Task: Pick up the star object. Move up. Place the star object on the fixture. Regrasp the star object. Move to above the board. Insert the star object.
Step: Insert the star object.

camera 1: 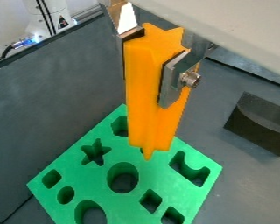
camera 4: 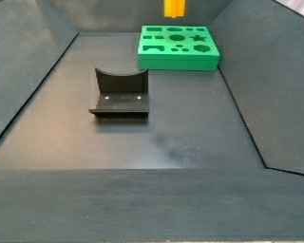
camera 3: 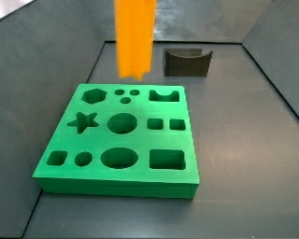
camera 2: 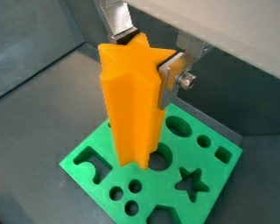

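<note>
The hand [camera 2: 152,54], its silver fingers [camera 1: 178,74] clamped on the upright orange-yellow ridged star object [camera 1: 152,92], hangs above the bright-green holed board [camera 3: 115,135]; any twist or offset from the star-shaped hole [camera 3: 81,120] would likely jam it.

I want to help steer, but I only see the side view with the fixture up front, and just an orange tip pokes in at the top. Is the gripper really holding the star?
Observer: Yes. In both wrist views the gripper is shut on the star, silver fingers on its sides, up above the board.
Operator: Is it tipped over?
Observer: No, a side view shows it hanging upright.
Operator: Is it over the star hole?
Observer: Not that I can see. The star hole is empty, and the star's lower end hangs nearer the board's far edge.
</note>
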Robot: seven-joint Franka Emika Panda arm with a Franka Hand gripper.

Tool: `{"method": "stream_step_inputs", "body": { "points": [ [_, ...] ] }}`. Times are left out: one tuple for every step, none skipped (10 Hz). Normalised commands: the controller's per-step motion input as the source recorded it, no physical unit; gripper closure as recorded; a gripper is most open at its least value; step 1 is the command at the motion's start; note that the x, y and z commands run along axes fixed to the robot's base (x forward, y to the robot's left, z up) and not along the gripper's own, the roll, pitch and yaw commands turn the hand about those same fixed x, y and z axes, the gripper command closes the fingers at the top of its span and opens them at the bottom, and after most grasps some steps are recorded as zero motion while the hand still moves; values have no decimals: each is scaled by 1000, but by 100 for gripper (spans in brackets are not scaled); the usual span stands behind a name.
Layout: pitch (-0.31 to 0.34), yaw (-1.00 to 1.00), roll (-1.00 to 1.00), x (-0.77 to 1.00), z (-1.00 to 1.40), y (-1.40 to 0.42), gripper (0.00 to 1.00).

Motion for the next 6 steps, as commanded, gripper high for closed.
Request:
{"method": "stream_step_inputs", "body": {
  "points": [
    [0, -517, 50, -549, -231, -229, 100],
    [0, -457, 44, -603, -246, -280, 100],
    [-1, -389, 0, -677, -414, -286, 100],
    [-103, -766, -71, -269, -371, -117, 100],
    [-124, -1000, -77, 0, -286, -37, 100],
    [-76, -989, -61, 0, -229, -91, 100]
  ]
}}
